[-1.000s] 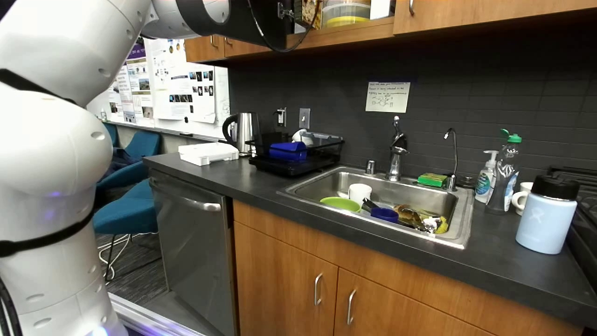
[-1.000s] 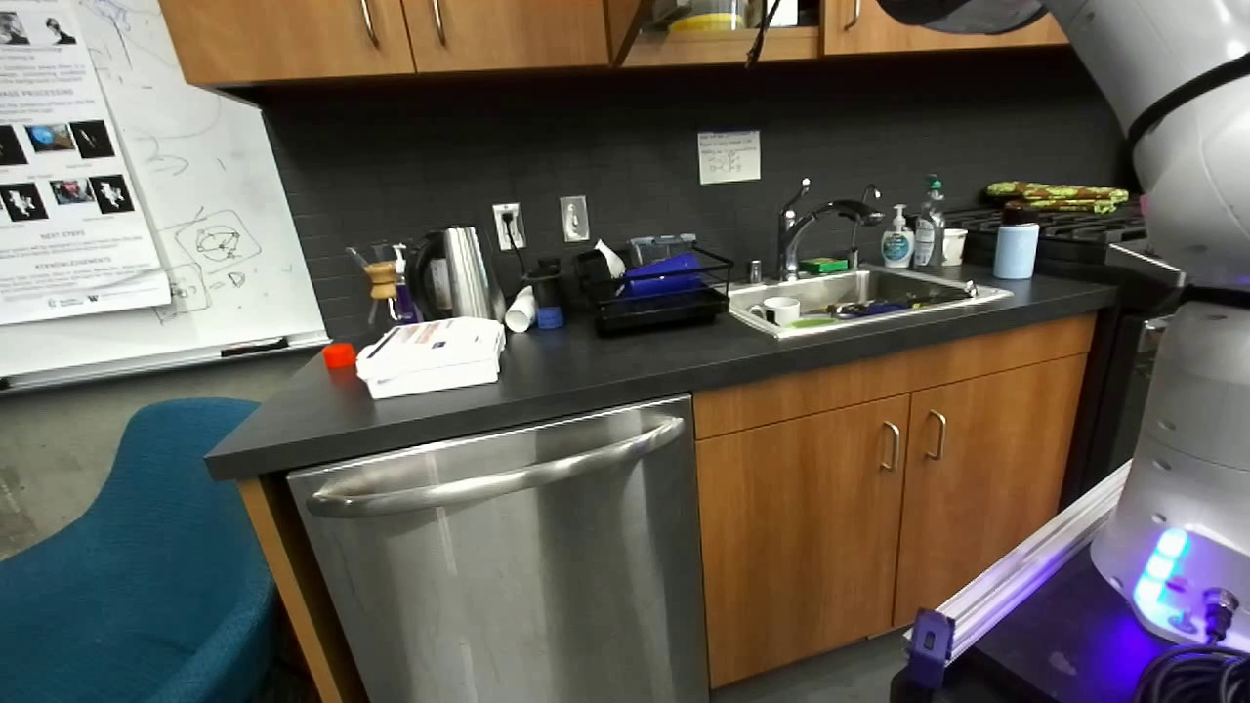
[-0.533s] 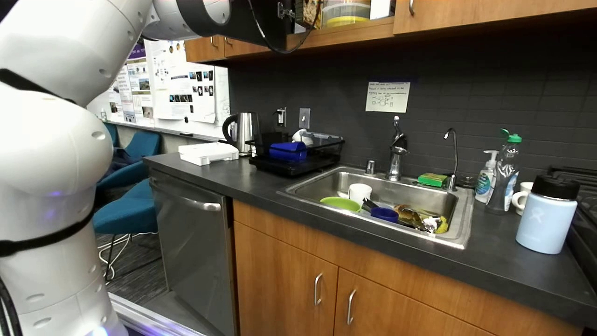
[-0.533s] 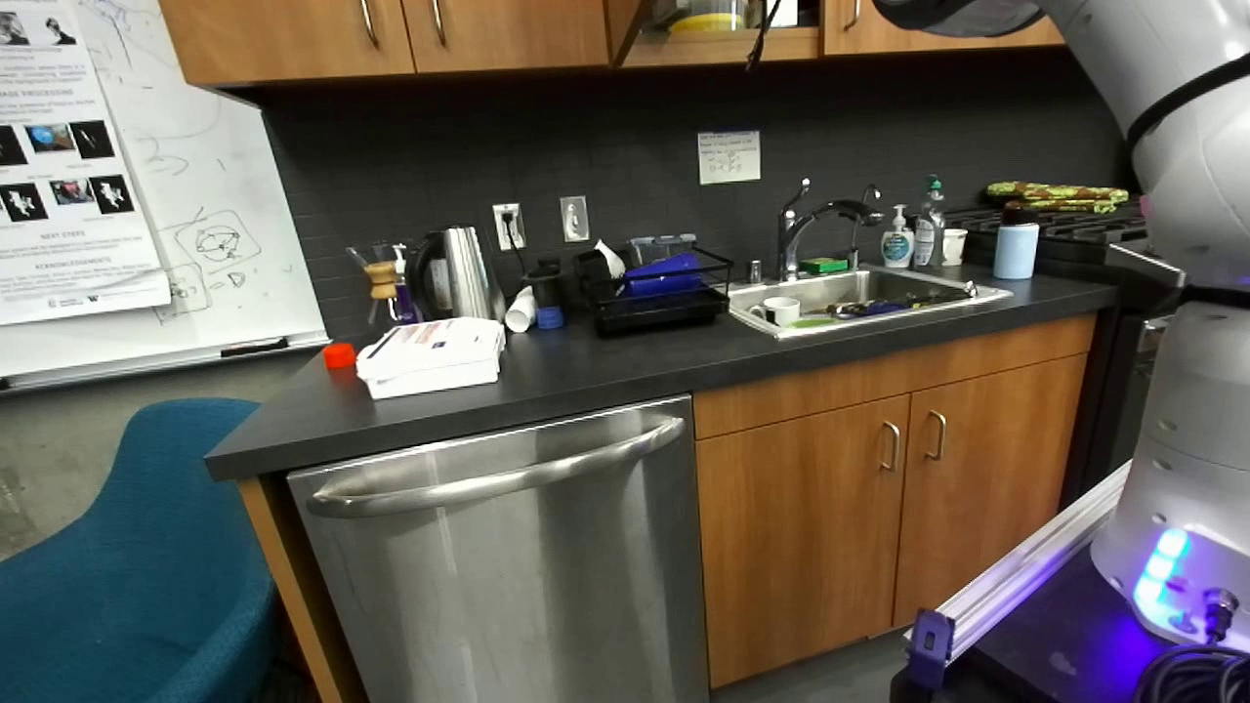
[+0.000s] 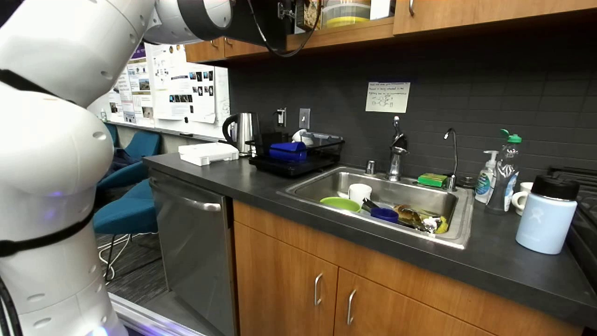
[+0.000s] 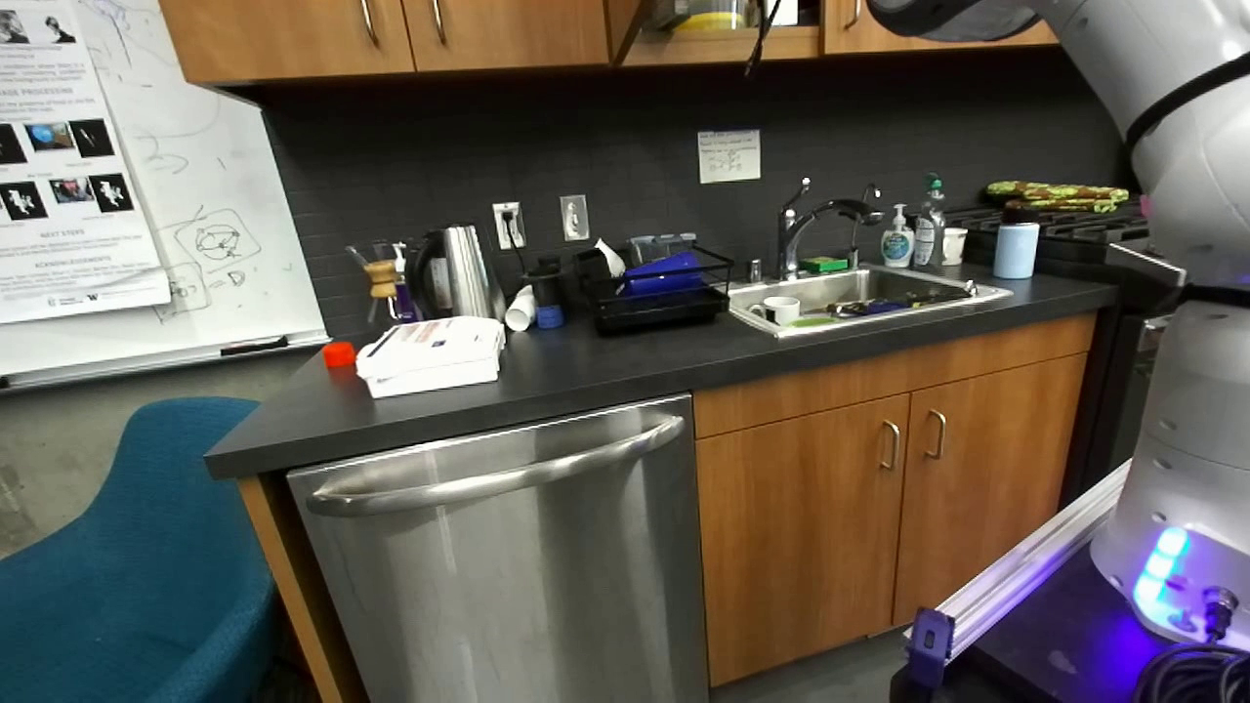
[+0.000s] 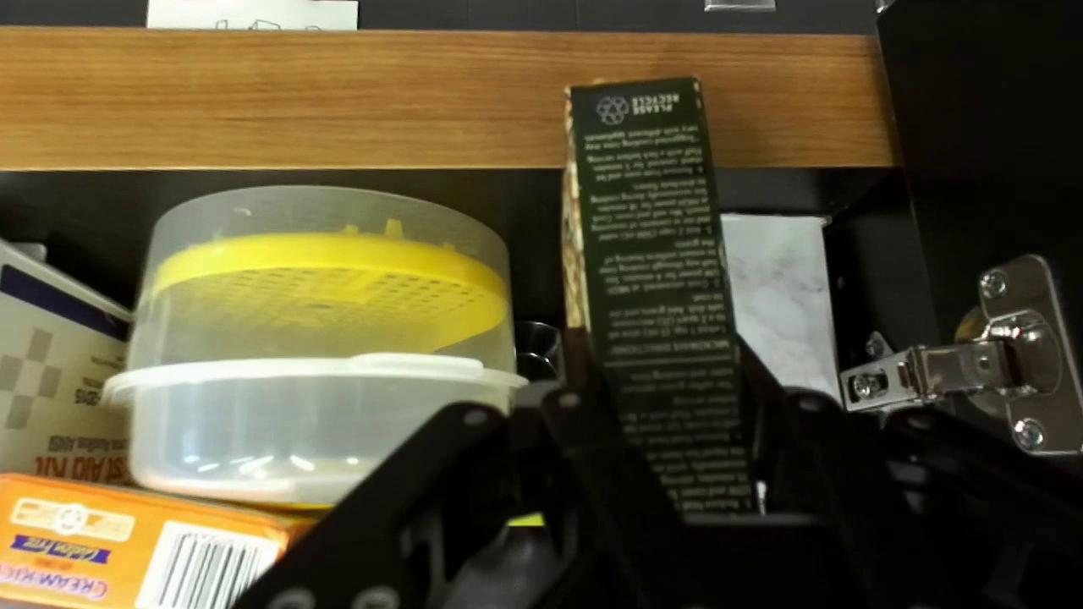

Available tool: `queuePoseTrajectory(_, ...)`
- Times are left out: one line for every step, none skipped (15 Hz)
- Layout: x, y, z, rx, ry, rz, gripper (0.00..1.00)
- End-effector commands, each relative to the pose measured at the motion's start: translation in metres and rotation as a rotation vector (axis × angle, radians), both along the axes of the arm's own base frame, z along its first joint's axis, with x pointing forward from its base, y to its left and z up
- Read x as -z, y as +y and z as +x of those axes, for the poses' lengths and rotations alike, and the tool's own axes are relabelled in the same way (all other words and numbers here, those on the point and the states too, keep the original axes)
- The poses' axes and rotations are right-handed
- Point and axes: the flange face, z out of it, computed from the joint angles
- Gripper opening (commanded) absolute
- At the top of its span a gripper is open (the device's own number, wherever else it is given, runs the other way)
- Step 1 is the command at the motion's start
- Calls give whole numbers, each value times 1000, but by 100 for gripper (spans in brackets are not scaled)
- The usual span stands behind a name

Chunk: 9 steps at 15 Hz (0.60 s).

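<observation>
The gripper is clamped on a dark green box, its two black fingers flanking the long sides; they are so dark that the contact surfaces are hard to make out, and in the wrist view the box's 6 o'clock end is lost among them. The 12 o'clock end overlaps the wooden shelf edge at the cabinet's mouth. Much of the small print (upside down here) is too fine to read. Neither exterior view shows the gripper; in an exterior view the arm runs behind a black cabinet door.

At 9 o'clock from the green box is a clear round container with a yellow perforated tray; farther out a first-aid carton runs out of frame, and at 8 o'clock an orange box is cropped too. At 3 o'clock the held box half covers a white marbled item, and past that a metal hinge and the door hem in that side. A glossy black object just beside the box, toward 8 o'clock, cannot be identified.

Counted: one held box, two other printed boxes, one round container, one hinge. In an exterior view the sink holds one white mug, one green bowl and one blue cup, amid jumbled clutter.
</observation>
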Motion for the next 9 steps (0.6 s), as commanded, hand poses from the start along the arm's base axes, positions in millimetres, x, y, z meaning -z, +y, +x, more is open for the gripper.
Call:
queuePoseTrajectory(-1, 5, -2, -1, -12, -1, 13)
queuePoseTrajectory(-2, 4, 0, 3, -8, 0, 13)
queuePoseTrajectory(-2, 5, 1, 1, -14, -4, 13)
queuePoseTrajectory(-1, 5, 2, 1, -18, -6, 13)
queuePoseTrajectory(0, 7, 1, -2, -20, -10, 13)
queuePoseTrajectory(-1, 6, 2, 3, -20, -9, 13)
queuePoseTrajectory(-1, 7, 3, 3, -23, -10, 13)
queuePoseTrajectory(0, 7, 3, 3, -25, -8, 13)
queuePoseTrajectory(0, 7, 4, 4, -27, -8, 13)
